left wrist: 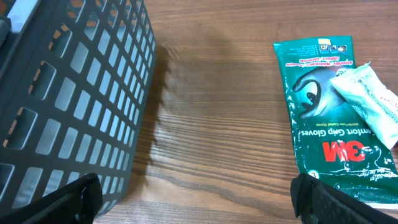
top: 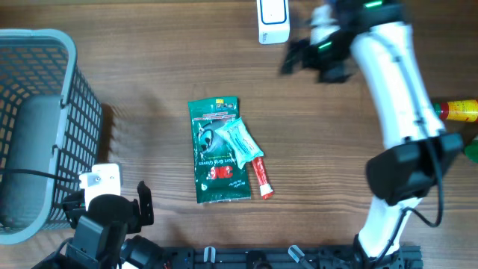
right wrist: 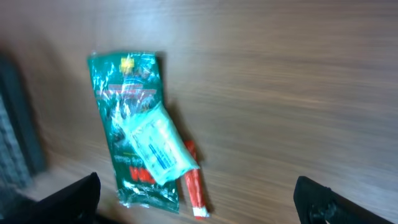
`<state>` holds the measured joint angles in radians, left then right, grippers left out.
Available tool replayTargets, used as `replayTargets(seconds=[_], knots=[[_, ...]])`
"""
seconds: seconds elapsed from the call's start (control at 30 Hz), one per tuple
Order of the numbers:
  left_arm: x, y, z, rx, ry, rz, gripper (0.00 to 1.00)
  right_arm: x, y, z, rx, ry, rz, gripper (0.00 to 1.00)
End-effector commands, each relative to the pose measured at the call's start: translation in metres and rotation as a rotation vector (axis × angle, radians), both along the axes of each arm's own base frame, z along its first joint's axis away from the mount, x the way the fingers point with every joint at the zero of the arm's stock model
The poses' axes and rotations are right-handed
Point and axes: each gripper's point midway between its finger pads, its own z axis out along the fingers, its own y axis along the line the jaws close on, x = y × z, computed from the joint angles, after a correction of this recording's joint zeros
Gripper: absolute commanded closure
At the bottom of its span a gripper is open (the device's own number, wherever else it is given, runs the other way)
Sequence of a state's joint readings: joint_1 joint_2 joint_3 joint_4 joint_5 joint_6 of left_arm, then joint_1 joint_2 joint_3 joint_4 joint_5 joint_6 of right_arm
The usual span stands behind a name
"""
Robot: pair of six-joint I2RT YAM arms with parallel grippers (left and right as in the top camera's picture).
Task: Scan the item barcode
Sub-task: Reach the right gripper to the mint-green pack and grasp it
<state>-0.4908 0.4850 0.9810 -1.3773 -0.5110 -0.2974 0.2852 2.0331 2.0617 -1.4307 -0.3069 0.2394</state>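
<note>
Nearest, on the left, the left gripper [left wrist: 196, 202] hangs beside the basket [top: 45, 112], fingers spread wide and empty. In the middle of the table [top: 149, 60] lies the green glove packet [top: 213, 161], with a white pouch [top: 240, 140] resting on it and a red tube [top: 261, 178] just beside its right edge. Farther off, the right gripper [top: 293, 58] hovers fully parted, holding nothing, near a white device [top: 272, 19], probably the scanner. No item is picked yet; next, one gripper must descend onto an item, well apart from both.
</note>
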Motion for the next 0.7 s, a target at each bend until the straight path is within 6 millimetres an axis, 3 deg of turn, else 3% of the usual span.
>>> replayTargets(seconds=[0.0, 0.07, 0.17, 0.37, 0.5, 0.6, 0.63, 0.67], knots=[[0.000, 0.001, 0.002, -0.003, -0.010, 0.003, 0.00, -0.041, 0.049, -0.043, -0.151, 0.032, 0.192, 0.00], [0.000, 0.001, 0.002, -0.003, -0.010, 0.003, 0.00, -0.072, 0.081, -0.068, -0.193, 0.042, 0.309, 0.01], [0.000, 0.001, 0.002, -0.003, -0.010, 0.003, 0.00, -0.099, 0.112, -0.100, -0.279, -0.019, 0.398, 0.00], [0.000, 0.001, 0.002, -0.003, -0.010, 0.003, 0.00, -0.093, 0.128, -0.143, -0.429, -0.248, 0.415, 0.04], [0.000, 0.001, 0.002, -0.003, -0.010, 0.003, 0.00, -0.090, 0.108, -0.161, -0.521, -0.289, 0.401, 0.33], [0.000, 0.001, 0.002, -0.003, -0.010, 0.003, 0.00, -0.090, 0.102, -0.163, -0.542, -0.286, 0.401, 0.73], [0.000, 0.001, 0.002, -0.003, -0.010, 0.003, 0.00, -0.090, 0.103, -0.161, -0.540, -0.289, 0.400, 0.90], [0.000, 0.001, 0.002, -0.003, -0.010, 0.003, 0.00, -0.088, 0.105, -0.157, -0.538, -0.292, 0.398, 0.96]])
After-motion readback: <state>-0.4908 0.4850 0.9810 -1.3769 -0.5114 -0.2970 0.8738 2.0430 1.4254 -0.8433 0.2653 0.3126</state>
